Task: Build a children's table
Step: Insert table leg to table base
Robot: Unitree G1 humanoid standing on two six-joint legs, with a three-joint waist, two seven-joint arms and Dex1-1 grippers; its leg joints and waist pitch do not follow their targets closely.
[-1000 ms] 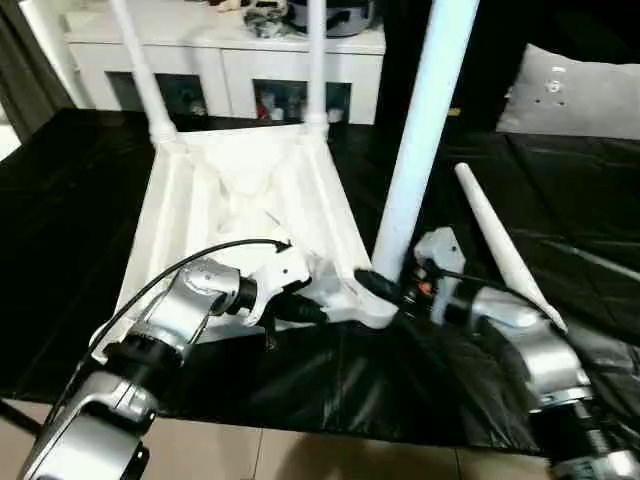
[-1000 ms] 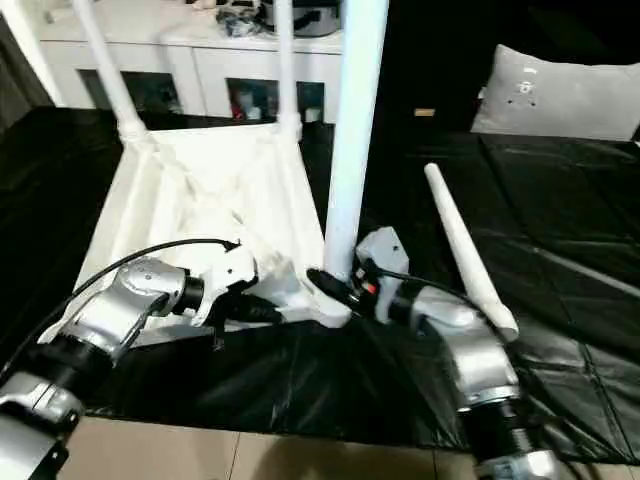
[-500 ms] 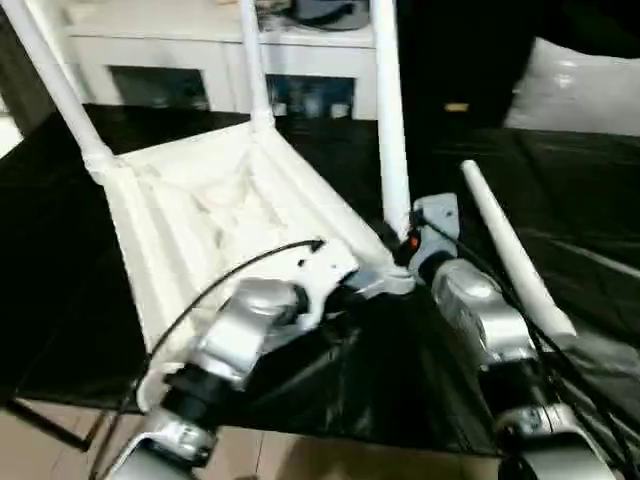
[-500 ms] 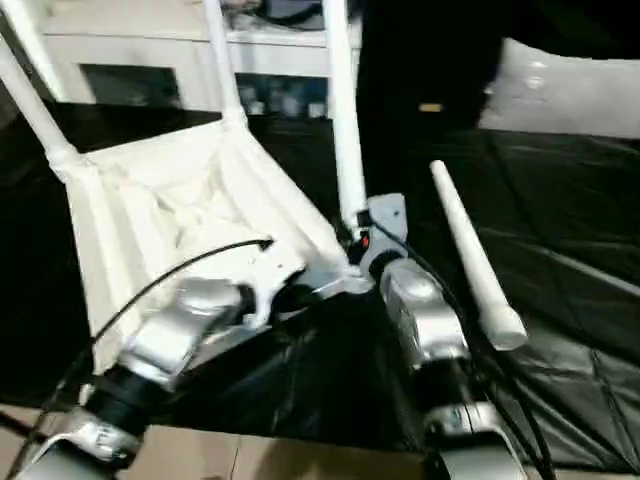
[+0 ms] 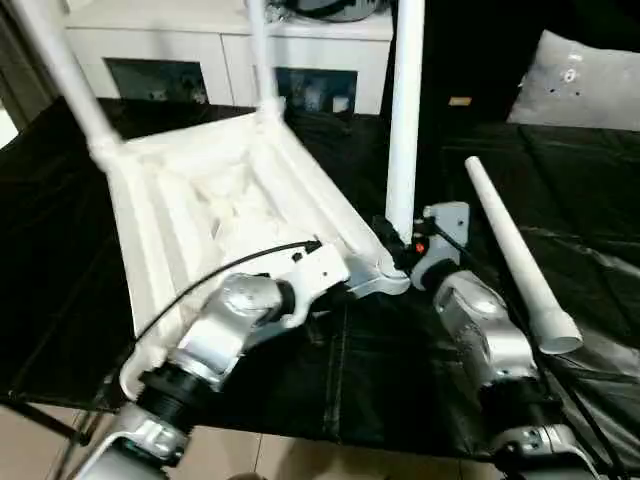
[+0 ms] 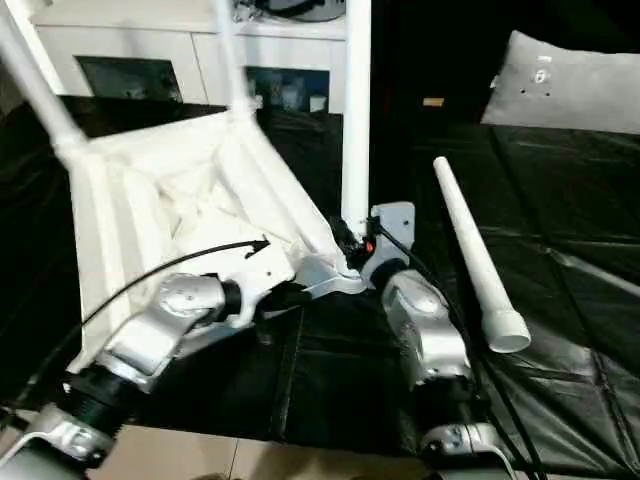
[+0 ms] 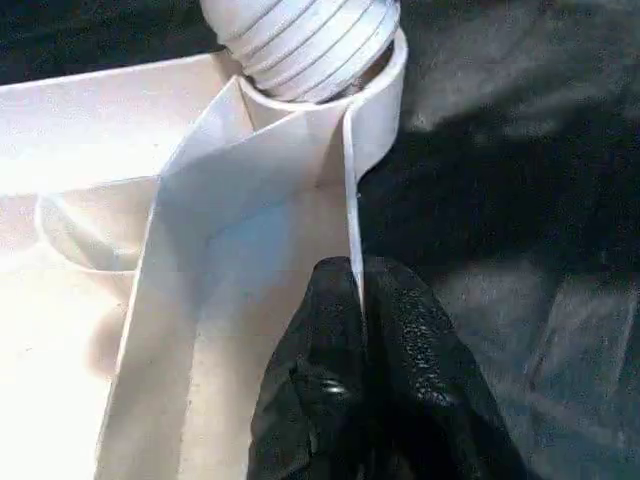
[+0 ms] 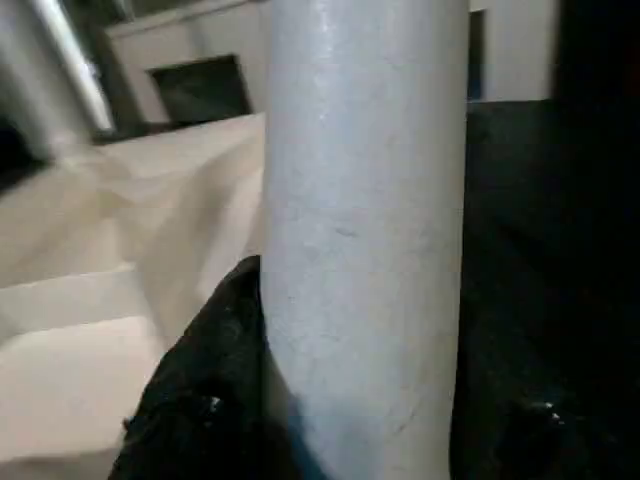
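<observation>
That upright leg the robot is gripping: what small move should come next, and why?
Probably press and twist the leg deeper into its corner socket. Its ribbed end still shows above the socket, so it looks only partly seated. The right end effector clasps the leg, and the left end effector pinches the tabletop's rim.

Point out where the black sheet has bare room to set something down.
Bare black sheet lies beyond the loose leg, toward the grey pillow, and along the near edge between both arms. It is crowded at the tabletop corner, where both grippers meet the standing leg.

Head views downward, wrist views close
</observation>
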